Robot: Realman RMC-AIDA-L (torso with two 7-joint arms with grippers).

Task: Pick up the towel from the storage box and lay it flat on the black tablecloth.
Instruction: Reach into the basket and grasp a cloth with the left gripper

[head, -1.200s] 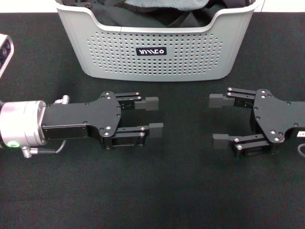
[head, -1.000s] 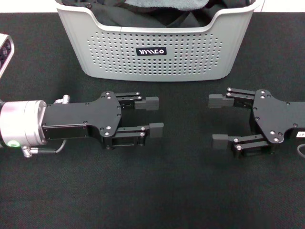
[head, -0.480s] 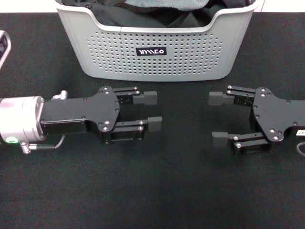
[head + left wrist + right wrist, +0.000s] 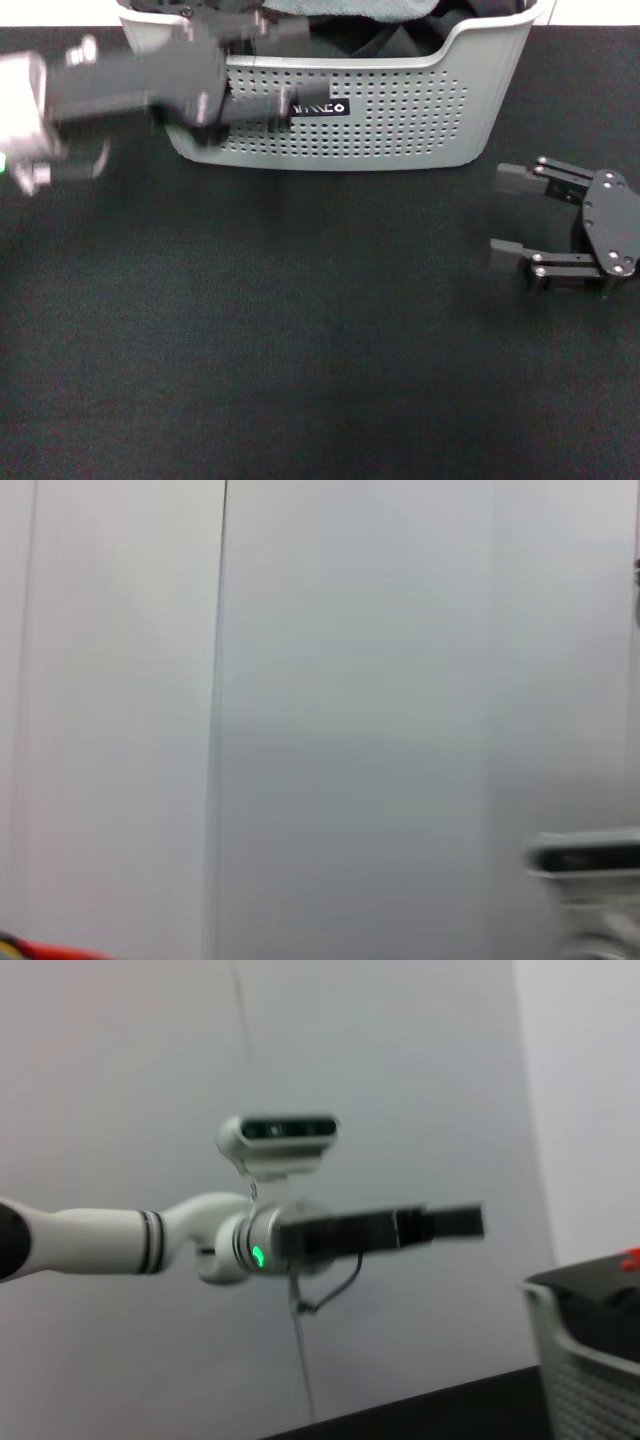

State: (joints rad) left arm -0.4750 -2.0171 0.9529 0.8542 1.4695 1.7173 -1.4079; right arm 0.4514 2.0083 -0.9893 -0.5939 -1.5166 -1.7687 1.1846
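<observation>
While both claws hovered well above the black tablecloth [image 4: 300, 350] in front of the storage box [image 4: 330, 110] half a second ago, the left claw [image 4: 270, 65] has since swung up and away from me — it now sits at the box's near rim, over its left end, smeared by its own speed. From the head view I cannot tell how its jaws stand. The right wrist view catches that arm from the side, raised well above the cloth with its fingers pointing toward the box, so I read this as the reach for the pick just beginning. The right claw [image 4: 512, 215] has drawn back toward my right side; it hangs near the box's right front corner, well above the cloth, jaws wide and holding nothing.

The towel [image 4: 345, 8] has not been touched yet — nothing of the task is done. It lies inside the box, toward the back and middle, only a strip of it showing: grey-teal, soft and nubby, bunched rather than folded. Around and in front of it lies darker, smoother black fabric [image 4: 350, 38] with soft folds, which fills much of the box. I judge the left claw must pass over the rim and come down on the pale cloth alone, or it may drag the black fabric out with it. The cloth in front of the box has ample room for spreading.
</observation>
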